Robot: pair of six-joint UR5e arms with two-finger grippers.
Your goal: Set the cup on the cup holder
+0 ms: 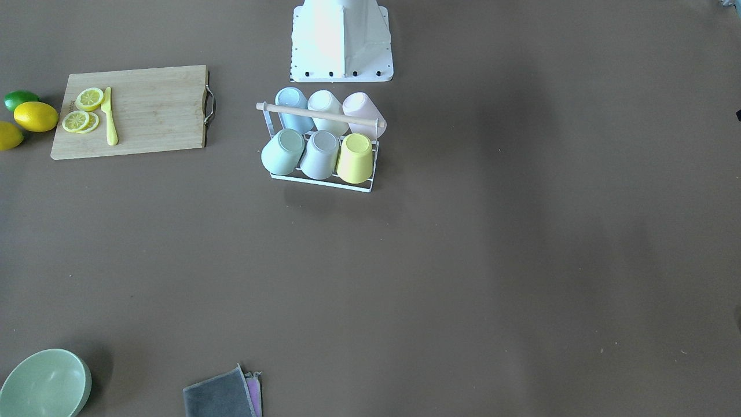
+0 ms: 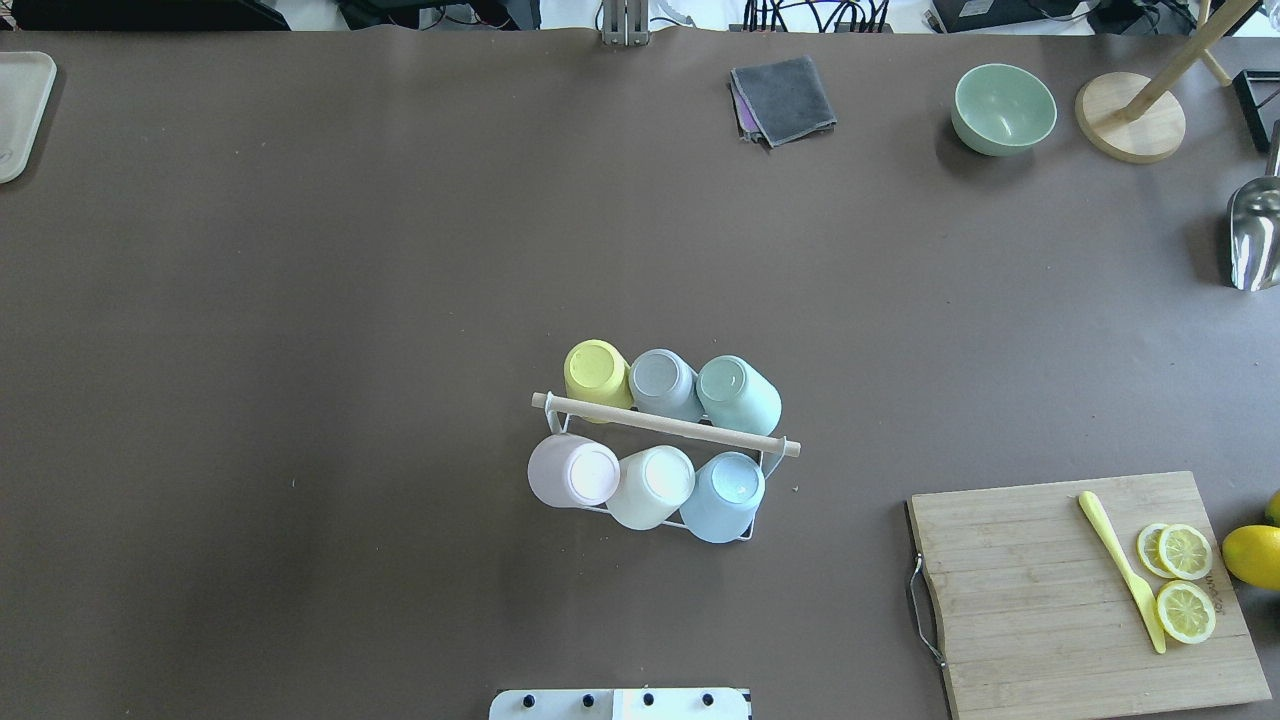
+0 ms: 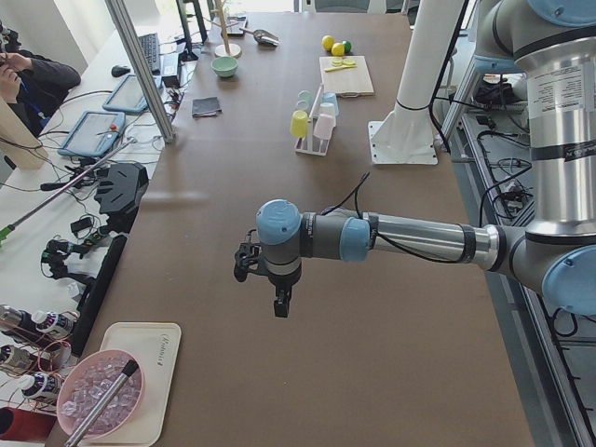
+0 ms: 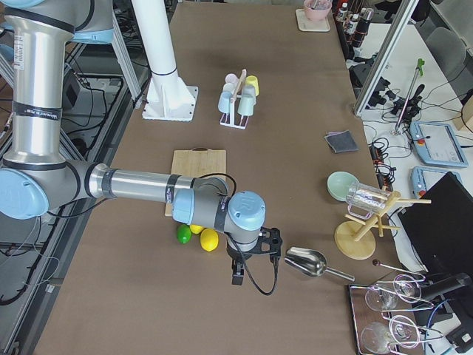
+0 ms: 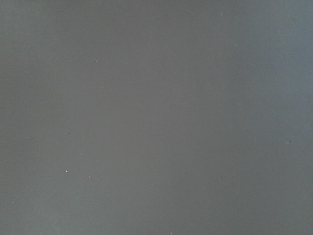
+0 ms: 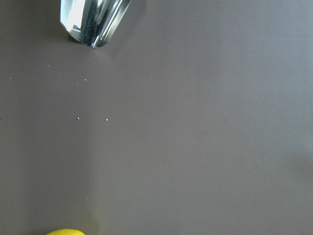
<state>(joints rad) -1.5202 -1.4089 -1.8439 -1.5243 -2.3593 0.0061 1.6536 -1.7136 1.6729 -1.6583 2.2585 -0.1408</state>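
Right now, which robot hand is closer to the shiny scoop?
Right. The right gripper hovers close beside the metal scoop. The left gripper hangs over the table at its opposite end, far from it.

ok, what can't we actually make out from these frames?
- Left gripper: seen only in exterior left view, small; open or shut unclear.
- Right gripper: only in exterior right view; same.
- Cup holder prongs: covered by the six cups in every view.
- Metal scoop: cut by overhead view's right edge.
- Left wrist view: bare table only.
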